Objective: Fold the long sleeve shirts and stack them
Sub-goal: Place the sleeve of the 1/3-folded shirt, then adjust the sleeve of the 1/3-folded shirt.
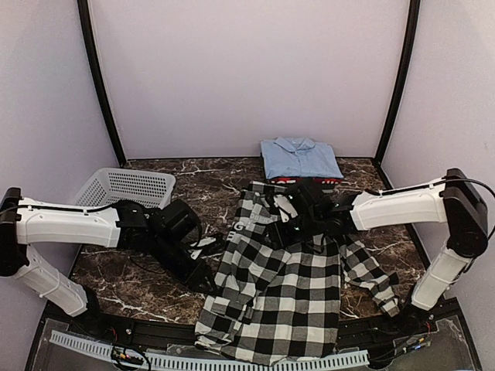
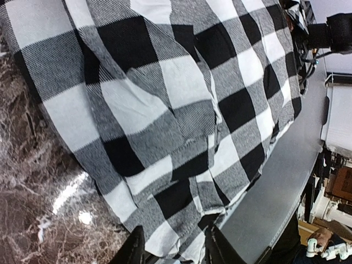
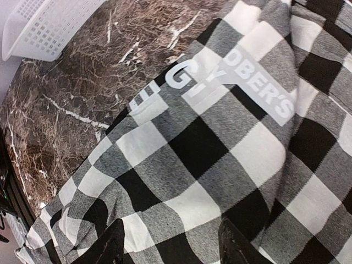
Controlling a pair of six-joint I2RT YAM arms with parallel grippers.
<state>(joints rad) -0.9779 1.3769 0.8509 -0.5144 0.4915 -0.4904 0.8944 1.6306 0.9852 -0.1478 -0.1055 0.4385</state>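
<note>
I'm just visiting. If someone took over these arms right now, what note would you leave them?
Left gripper: open, at the left edge of the checked shirt, cloth lying below its jaws.
Right gripper: open, over the shirt's lettered part.
Blue shirt: folded at the back of the table; a sliver of red cloth shows at its near edge.
Done: blue shirt folded.
Left: fold the rumpled checked shirt and stack it.
</note>
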